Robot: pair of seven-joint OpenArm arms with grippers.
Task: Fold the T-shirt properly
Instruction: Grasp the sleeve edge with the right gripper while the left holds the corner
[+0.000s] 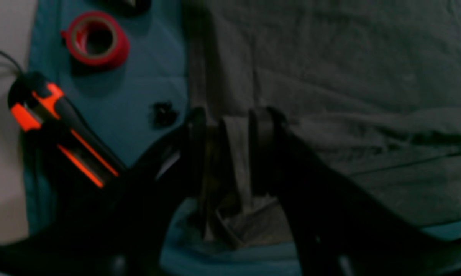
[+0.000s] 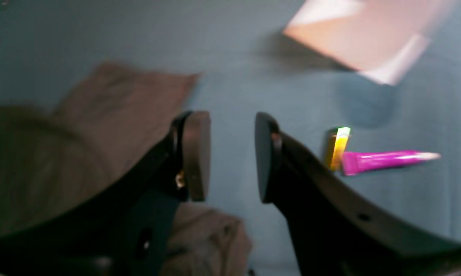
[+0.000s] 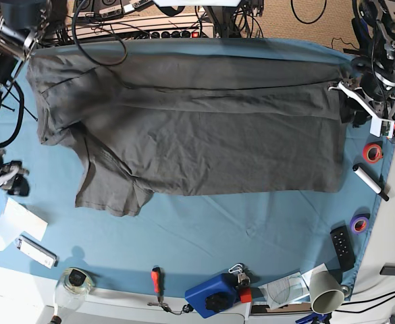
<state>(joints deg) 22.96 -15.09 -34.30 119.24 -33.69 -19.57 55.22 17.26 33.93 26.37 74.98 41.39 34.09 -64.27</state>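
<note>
T-shirt (image 3: 204, 128), dark grey, lies spread across the blue-covered worktop (image 3: 251, 229), one long fold already running along its far side. Left claw (image 1: 226, 126) is part open and empty well above a bunched edge of the shirt, cloth lying below its two jaws. Just beside that claw sit a red tape roll (image 1: 96, 38) and an orange-and-black tool (image 1: 58, 126). Right claw (image 2: 226, 153) is released, jaws parted with only bare cloth cover showing between them; shirt fabric lies beside one jaw, a pink tube (image 2: 383, 161) near the other. No writing is legible anywhere.
</note>
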